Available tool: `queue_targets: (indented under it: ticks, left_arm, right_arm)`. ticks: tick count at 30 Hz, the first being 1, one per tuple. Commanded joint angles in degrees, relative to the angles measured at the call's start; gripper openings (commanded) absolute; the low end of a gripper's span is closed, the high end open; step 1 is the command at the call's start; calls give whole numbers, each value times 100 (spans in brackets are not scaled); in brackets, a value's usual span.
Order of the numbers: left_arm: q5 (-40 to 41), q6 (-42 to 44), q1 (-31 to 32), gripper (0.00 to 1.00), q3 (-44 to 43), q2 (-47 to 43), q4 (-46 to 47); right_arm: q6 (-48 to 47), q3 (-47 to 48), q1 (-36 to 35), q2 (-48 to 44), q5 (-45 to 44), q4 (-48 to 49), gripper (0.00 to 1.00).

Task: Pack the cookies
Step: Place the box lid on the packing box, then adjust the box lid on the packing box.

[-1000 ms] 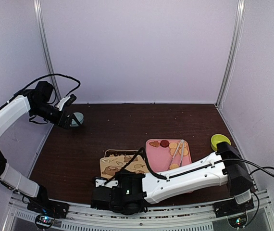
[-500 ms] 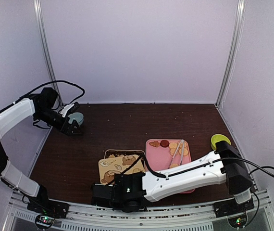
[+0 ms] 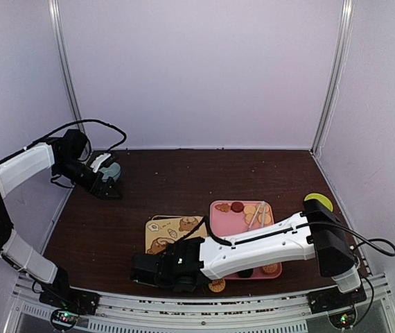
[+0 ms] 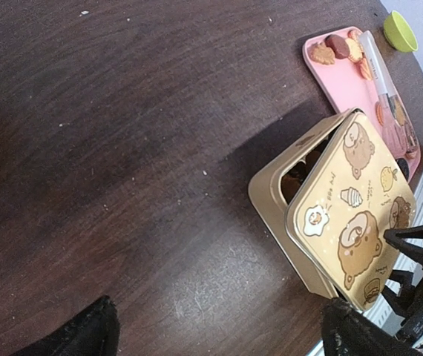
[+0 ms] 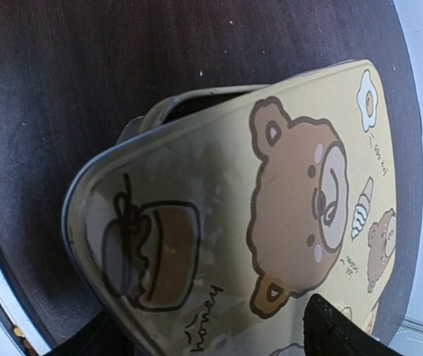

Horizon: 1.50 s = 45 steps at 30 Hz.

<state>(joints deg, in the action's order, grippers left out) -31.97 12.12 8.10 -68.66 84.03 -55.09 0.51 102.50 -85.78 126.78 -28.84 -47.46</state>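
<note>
The cookies (image 3: pixel 250 211) lie on a pink tray (image 3: pixel 226 223) with metal tongs (image 3: pixel 256 214); a few more sit at the tray's near end, and one cookie (image 3: pixel 216 284) lies off it by the table's front edge. A cream tin (image 4: pixel 271 200) stands left of the tray. Its bear-printed lid (image 4: pixel 352 222) rests askew, leaving a dark gap. My right gripper (image 5: pixel 226 337) is open at the lid's (image 5: pixel 271 208) near corner, one finger on either side. My left gripper (image 4: pixel 219 337) is open over bare table at the far left, with nothing between its fingers.
A small grey-teal round dish (image 3: pixel 111 169) sits right beside the left gripper (image 3: pixel 106 182) at the back left. A yellow-green cup (image 3: pixel 319 201) stands right of the tray. The right arm (image 3: pixel 267 250) stretches low across the table's front edge. White walls close in the table.
The right gripper has opened and the arm has swung away from the front edge, uncovering the tray's near end. The lid now lies further over the tin. The left gripper moved lower.
</note>
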Motion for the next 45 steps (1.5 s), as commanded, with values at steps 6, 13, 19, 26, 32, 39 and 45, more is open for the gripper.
queue_targets:
  ticks: [6, 13, 19, 26, 32, 39, 45]
  left_arm:
    - [-130, 193, 77, 98, -7, 52, 96]
    - [-173, 277, 174, 98, 26, 93, 102]
    - [-140, 367, 322, 98, 72, 120, 206]
    - [86, 513, 901, 98, 94, 348, 317]
    - [403, 853, 1245, 96, 222, 659, 395]
    - [416, 967, 1660, 95, 306, 1012, 493]
    - [571, 1076, 1955, 87, 246, 1490, 529]
  right_arm:
    - [729, 129, 336, -162, 694, 185, 84]
    - [1055, 34, 396, -413, 924, 334, 88]
    - [1718, -630, 721, -1440, 1359, 1031, 100]
    - [3164, -2033, 1743, -2766, 1872, 1648, 99]
    - [3485, -2727, 2243, -3049, 2053, 1618, 95]
    - [3746, -3375, 2242, -3123, 2559, 2154, 92]
    - [3884, -3582, 2242, -2963, 2834, 2508, 90]
